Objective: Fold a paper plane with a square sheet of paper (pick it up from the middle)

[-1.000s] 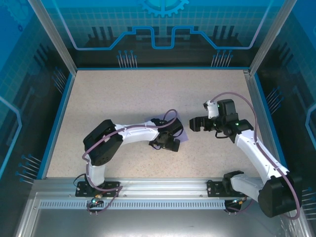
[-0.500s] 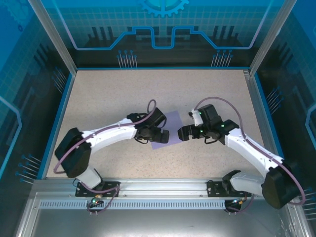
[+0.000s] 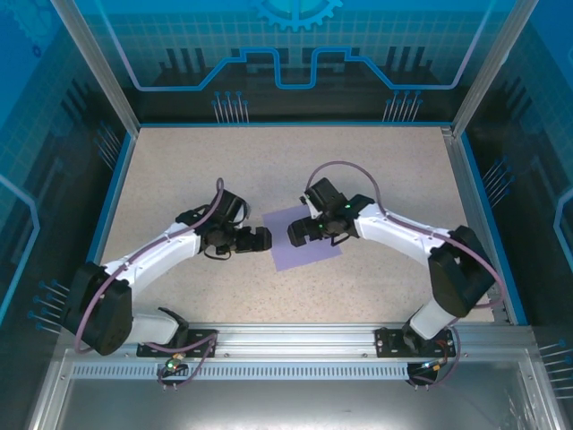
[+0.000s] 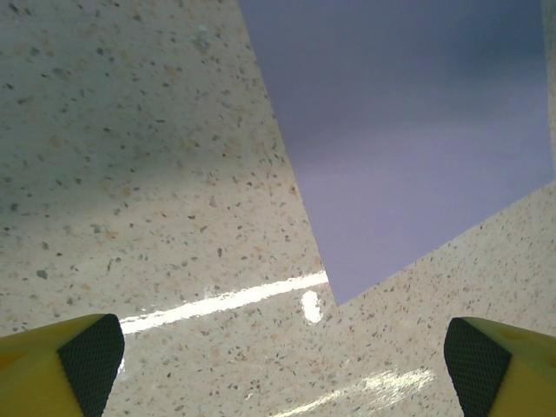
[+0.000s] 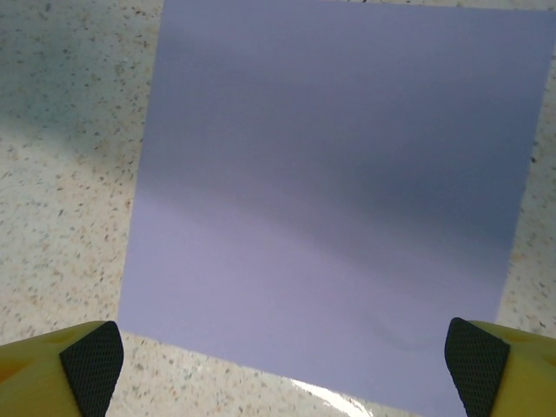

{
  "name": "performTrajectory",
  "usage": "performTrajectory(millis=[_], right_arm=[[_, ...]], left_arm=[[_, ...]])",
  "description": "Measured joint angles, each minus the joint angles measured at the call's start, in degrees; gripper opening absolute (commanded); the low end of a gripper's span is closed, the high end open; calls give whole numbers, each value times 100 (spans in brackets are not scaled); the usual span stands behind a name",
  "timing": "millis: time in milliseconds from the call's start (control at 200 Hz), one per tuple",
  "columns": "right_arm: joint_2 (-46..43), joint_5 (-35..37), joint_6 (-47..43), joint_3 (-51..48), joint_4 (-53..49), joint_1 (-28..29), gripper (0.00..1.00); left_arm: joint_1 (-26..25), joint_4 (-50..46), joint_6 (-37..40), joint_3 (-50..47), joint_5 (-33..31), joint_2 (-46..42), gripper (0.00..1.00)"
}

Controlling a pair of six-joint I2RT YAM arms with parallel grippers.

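— What's on the worktop (image 3: 197,170)?
— The paper (image 3: 311,254), lying flat and unfolded, midway between the left and right edges.
— And your tools?
— My left tool (image 3: 260,239) is spread wide just off the paper's left edge. My right tool (image 3: 294,233), also spread wide, hangs over it.
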Motion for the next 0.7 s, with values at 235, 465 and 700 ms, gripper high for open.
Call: performTrajectory(millis=[235,465,700], right_arm=[[841,273,22,509,-76,98,99],[1475,476,28,931,-149,170,99],[1843,490,197,1163,-192,173,99]], left_arm=[[380,229,44,-125,302,-55,99],[487,280,129,-225,437,-55,99],[498,319,144,-227,511,-20,99]])
